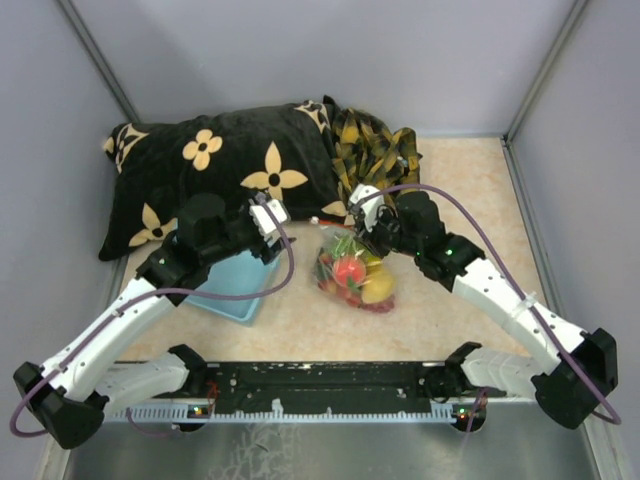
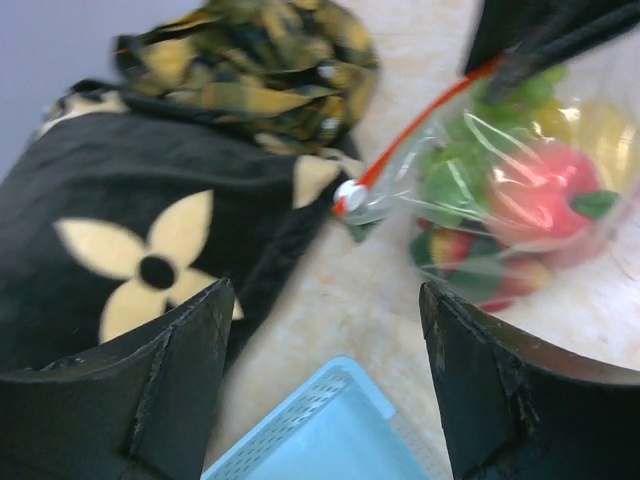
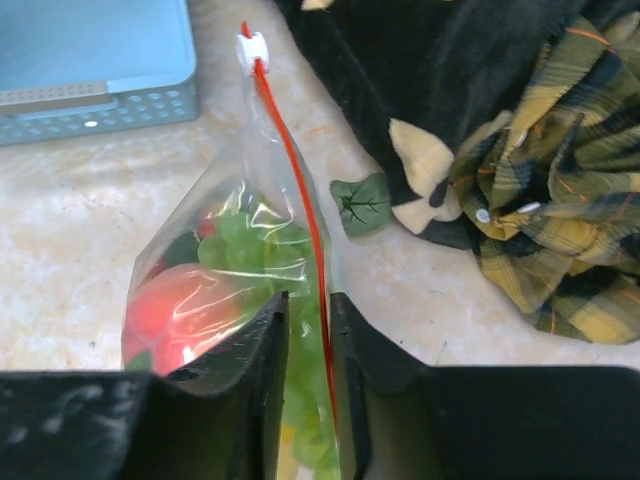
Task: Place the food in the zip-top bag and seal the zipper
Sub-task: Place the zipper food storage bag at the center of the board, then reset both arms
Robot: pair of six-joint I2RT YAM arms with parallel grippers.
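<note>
1. Food (image 1: 352, 272) lay inside the bag (image 3: 200, 230) on the table (image 1: 470, 180); loading looked done.
2. Zipper (image 3: 290, 170) seemed closed; right gripper (image 3: 308, 300) pinched the bag's top edge, left gripper (image 2: 325, 290) gaped empty nearby.

No lettering, label, brand or number can be read: none is made out on the zip-top bag (image 3: 225, 250), the basket (image 3: 90, 50) or the pillow (image 1: 200, 185), where only cream flower motifs are seen.
</note>
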